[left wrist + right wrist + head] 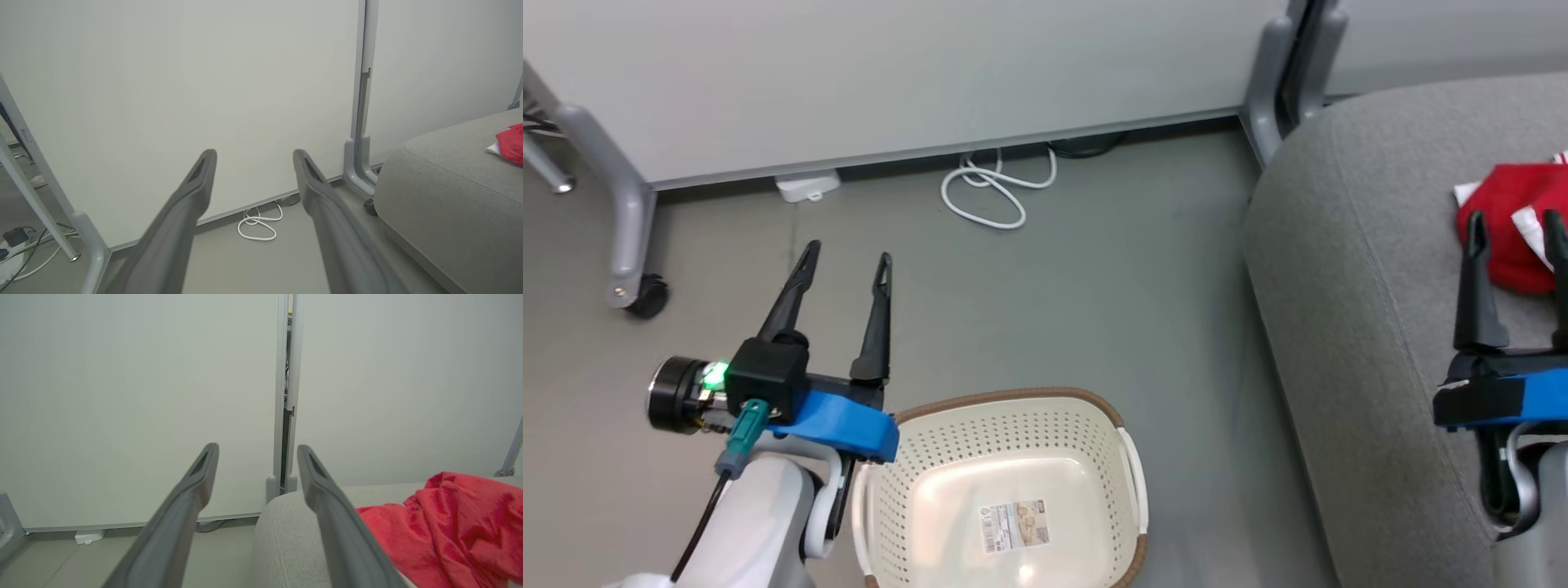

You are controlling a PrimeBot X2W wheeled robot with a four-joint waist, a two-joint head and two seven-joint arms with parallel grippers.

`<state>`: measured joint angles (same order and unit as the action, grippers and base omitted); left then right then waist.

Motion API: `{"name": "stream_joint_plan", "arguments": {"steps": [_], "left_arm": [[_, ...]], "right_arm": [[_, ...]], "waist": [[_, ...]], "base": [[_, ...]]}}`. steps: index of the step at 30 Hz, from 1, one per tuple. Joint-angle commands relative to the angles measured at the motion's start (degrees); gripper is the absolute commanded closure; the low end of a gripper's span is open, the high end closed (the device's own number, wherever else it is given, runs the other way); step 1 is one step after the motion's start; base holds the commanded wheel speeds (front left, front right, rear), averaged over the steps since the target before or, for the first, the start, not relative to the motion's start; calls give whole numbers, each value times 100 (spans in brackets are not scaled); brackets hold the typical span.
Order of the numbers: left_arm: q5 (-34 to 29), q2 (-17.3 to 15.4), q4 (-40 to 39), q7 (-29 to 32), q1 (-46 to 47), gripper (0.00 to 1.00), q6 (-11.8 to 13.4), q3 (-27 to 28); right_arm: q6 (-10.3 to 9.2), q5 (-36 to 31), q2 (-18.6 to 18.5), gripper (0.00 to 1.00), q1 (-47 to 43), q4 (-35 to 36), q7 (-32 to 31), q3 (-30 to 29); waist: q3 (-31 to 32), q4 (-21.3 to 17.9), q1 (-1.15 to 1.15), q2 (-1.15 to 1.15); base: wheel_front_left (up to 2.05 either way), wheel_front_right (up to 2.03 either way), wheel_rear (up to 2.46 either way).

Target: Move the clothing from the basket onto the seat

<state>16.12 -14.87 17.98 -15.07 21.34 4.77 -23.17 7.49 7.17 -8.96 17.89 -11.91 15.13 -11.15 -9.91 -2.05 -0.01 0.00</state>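
The left gripper (849, 251) points forward past the basket (1013, 395), fingers wide apart, empty; the right gripper (1513, 216), far right of the basket, likewise.

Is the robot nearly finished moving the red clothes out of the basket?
It looks nearly finished. Done: the basket has just its paper label inside, and the red clothing lies on the grey seat. In hand: nothing; the left claw and right claw are both open and empty. Left: probably nothing, though the head view cuts off the basket's near edge.
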Motion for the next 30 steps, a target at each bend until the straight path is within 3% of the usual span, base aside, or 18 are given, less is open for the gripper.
{"name": "stream_joint_plan", "arguments": {"steps": [1, 13, 30], "left_arm": [[-41, 11, -56, -14, -122, 0, 21, 119], [-314, 188, -468, -14, -894, 0, -69, 863], [-559, 583, -567, -14, -1656, 0, -332, 1401]], "right_arm": [[2, 57, 59, 0, -156, 40, 1, 81], [2, -58, 408, 0, -723, 318, 1, 524], [1, -54, 597, 0, -1575, 515, 1, 664]], "waist": [[186, 211, 1, 0], [631, 655, 1, 0], [1062, 676, 1, 0]], "base": [[0, 0, 0], [0, 0, 0], [0, 0, 0]]}}
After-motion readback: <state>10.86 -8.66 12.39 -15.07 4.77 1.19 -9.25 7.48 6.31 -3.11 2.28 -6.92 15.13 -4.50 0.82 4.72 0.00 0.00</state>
